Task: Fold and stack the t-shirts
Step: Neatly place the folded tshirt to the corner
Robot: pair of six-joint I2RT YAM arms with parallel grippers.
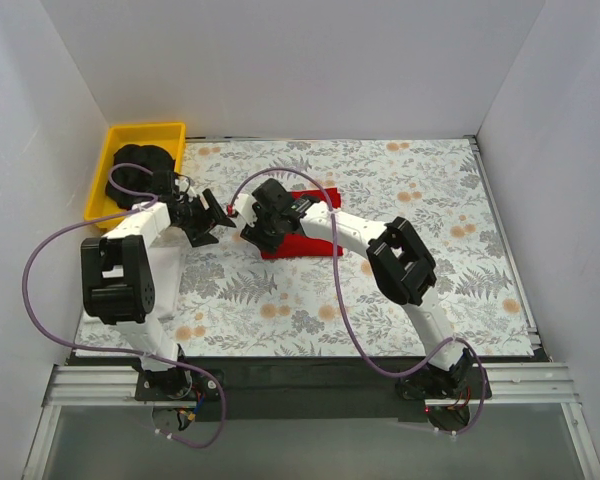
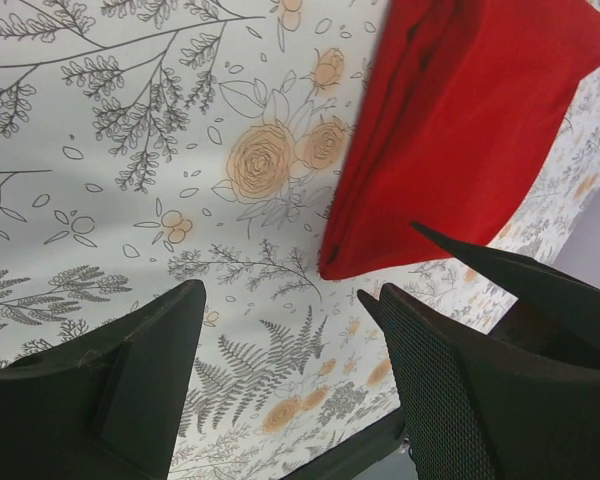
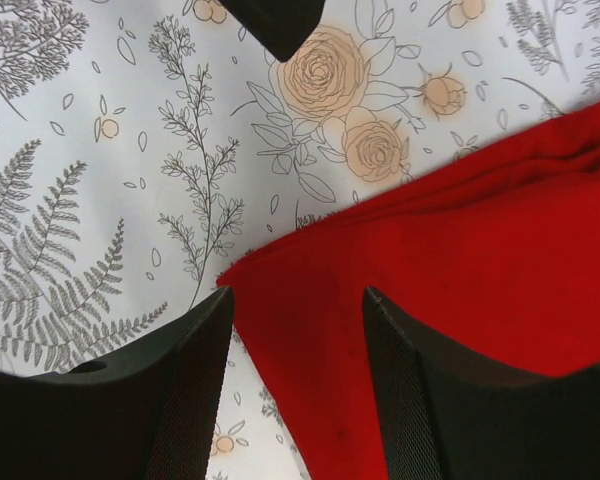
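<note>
Top external view: my left arm rises from its base at 7 o'clock, doubles back at the elbow and reaches towards the middle. The left end effector (image 1: 208,215) sits low over the cover with its jaws apart. My right arm comes from 5 o'clock, bends at a black elbow and stretches across to the centre, where the right end effector (image 1: 250,225) points down. The bright red cloth t-shirt (image 1: 305,246) lies folded at the centre of the worktop (image 1: 430,220), which is spread with a grey-and-orange floral cover. The right wrist hides part of the shirt. The left end effector stands just beside the shirt at its 9 o'clock. At the worktop's 10 o'clock corner a yellow plastic bin (image 1: 145,128) holds a crumpled black cloth t-shirt (image 1: 140,162). Plain white walls close in three sides.

Left wrist view: the left end effector (image 2: 285,385) is released, with only floral cover between its dark fingers (image 2: 110,400). The red shirt (image 2: 460,130) fills the 1 o'clock part of the view, apart from the fingers.

Right wrist view: the right end effector (image 3: 295,375) is also released. Its fingers (image 3: 430,400) straddle the shirt's corner (image 3: 460,260), which lies flat towards 4 o'clock. I cannot tell whether they touch the cloth.
</note>
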